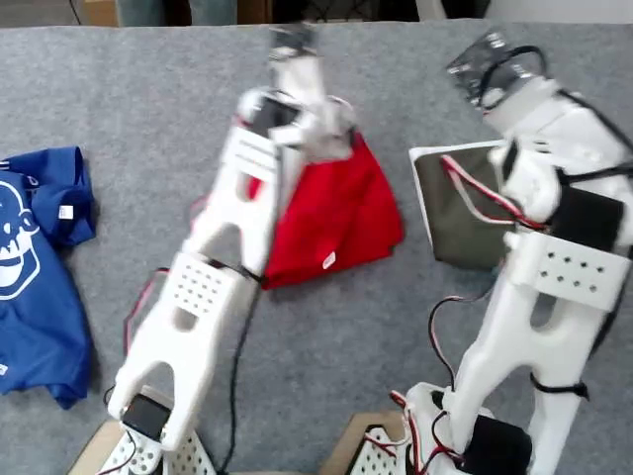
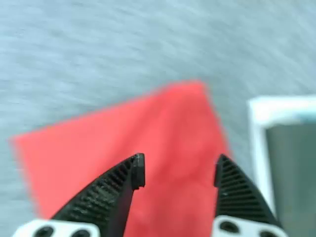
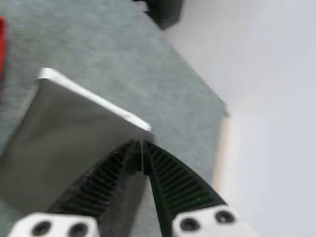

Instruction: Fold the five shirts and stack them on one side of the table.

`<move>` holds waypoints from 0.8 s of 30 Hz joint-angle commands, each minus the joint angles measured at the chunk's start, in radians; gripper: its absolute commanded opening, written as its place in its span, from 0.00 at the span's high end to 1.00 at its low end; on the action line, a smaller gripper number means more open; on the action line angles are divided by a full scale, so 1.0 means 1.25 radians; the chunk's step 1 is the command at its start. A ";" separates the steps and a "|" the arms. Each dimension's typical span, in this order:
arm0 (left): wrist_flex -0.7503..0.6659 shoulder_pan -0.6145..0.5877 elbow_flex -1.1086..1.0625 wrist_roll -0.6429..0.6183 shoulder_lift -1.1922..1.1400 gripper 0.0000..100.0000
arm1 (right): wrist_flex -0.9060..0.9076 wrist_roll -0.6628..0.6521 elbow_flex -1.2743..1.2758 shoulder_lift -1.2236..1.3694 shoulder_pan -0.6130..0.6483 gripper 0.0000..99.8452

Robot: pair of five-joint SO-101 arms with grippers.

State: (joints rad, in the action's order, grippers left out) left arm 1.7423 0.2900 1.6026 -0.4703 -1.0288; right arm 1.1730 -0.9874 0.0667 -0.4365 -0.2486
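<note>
The grey surface (image 1: 148, 109) carries five shirts in the high view, three of them stacked at the right. A red shirt (image 1: 341, 223) lies near the middle, folded into a compact shape with a small white tag showing at its near edge. A blue shirt (image 1: 40, 277) with a white print lies at the far left edge of the surface, spread loosely and not folded, well apart from the red one. An olive shirt (image 1: 460, 213) lies on top of the stack to the right of the red shirt, close beside it but not touching. It is folded flat with a white shirt showing beneath it along its top and left edges, and the right arm covers part of it.

The left tool (image 2: 180, 168) hangs over the red shirt (image 2: 123, 163), its jaws spread wide with nothing between them. The red cloth shows through the gap, and a corner of the olive shirt (image 2: 291, 163) sits off to one side. In the high view the left arm stretches from the near edge across the red shirt.

The right tool (image 3: 141, 150) has its jaws pressed together, and appears to grip nothing. Its tips line up with the pale corner of the stack, though they hang well above the cloth.
</note>
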 commanded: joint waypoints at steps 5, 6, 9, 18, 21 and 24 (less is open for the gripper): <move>0.015 -0.233 -0.172 0.079 0.021 0.96 | 0.021 0.215 0.014 0.231 0.339 0.99; 0.015 -0.255 -0.204 0.085 0.016 0.97 | 0.014 0.241 -0.001 0.282 0.368 0.99; 0.014 -0.353 -0.321 0.142 -0.011 0.97 | -0.002 0.319 -0.080 0.423 0.426 0.99; -0.033 -0.476 -0.400 0.307 -0.077 0.97 | 0.135 0.415 -0.373 0.711 0.522 0.99; -0.031 -0.479 -0.395 0.323 -0.077 0.97 | 0.196 0.415 -0.430 0.795 0.516 0.99; -0.033 -0.478 -0.395 0.327 -0.075 0.97 | 0.290 0.415 -0.466 0.859 0.479 0.99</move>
State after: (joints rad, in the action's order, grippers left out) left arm 1.7238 -0.2593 1.0994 -0.0760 -1.1178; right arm 1.4431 -0.4780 -0.4304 0.6022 0.3867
